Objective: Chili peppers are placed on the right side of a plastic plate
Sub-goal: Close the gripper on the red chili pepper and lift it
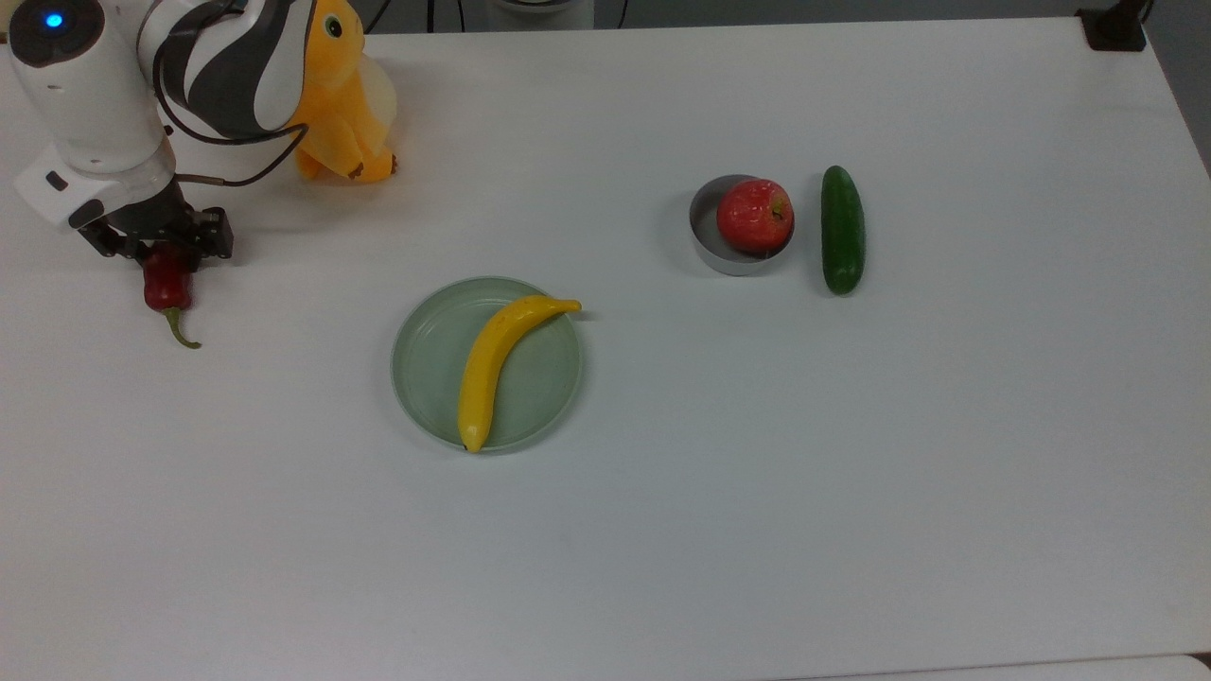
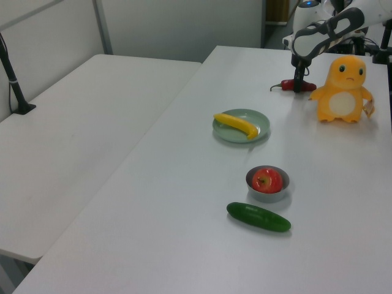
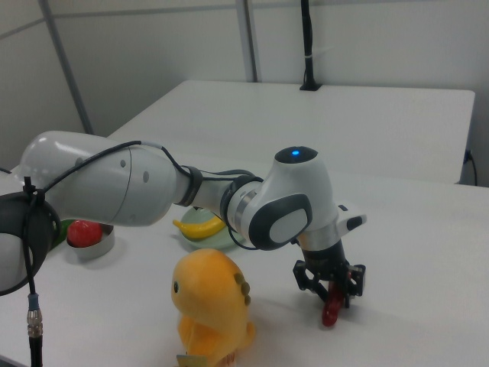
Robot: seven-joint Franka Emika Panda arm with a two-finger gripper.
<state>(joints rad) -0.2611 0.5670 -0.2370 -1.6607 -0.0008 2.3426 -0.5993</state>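
Now the wide white table [image 1: 757,530] bears everything. Near its middle in the top view sits the pale green round plastic plate [image 1: 430,359] with a yellow banana [image 1: 497,359] across it. Well apart, toward the top view's left, my black two-finger pincer [image 1: 161,248] is closing around the dark red wrinkled chili pepper [image 1: 166,289], green stem pointing away from me.
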